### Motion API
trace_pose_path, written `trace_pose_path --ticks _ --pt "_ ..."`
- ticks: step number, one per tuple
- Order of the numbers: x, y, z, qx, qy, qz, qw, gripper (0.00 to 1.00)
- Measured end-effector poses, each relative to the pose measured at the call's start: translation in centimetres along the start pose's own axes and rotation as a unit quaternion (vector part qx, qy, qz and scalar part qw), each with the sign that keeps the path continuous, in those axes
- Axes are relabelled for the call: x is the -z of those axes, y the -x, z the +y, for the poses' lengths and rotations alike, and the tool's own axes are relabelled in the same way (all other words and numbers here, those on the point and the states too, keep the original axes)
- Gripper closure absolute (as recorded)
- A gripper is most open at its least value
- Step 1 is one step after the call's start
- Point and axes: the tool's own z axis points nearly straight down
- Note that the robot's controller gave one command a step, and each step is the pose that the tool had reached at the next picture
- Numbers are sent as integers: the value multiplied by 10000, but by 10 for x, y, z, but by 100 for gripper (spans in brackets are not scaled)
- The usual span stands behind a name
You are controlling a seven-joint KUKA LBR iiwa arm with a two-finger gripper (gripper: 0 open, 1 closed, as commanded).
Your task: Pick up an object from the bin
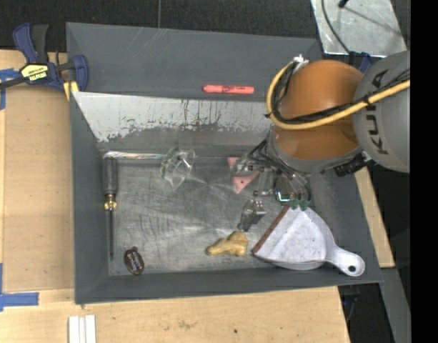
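Item: bin [90,213], grey metal, contents sparse. We log the gripper [251,219] low over the front-right floor; whether it is open or closed we cannot tell, and we see nothing held in it. Nearest thing: a small tan lump [228,246], irregular, lying flat near the front wall, just frontward of the gripper. We judge it light, fairly stiff and knobbly, best taken across its narrow middle. Just beside it, toward the arm: a white dustpan [304,243], broad and thin-walled, its dark lip facing the lump; awkward to pinch except at rim or handle. Behind the gripper: a pink wedge [240,184]. Further off: a clear plastic cup [176,167], a long thin tool [109,209] along the far side wall, a small dark oval piece [133,261] in the front corner. Open floor lies beyond the lump toward the tool; the dustpan lip and front wall crowd its other sides.
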Motion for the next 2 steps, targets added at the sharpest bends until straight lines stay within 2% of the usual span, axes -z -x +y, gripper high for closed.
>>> trace_pose_path --ticks 1,2 --pt "4 2 0 -4 1 -38 10000 0" --pt "-41 -9 -15 83 0 -77 9999 0"
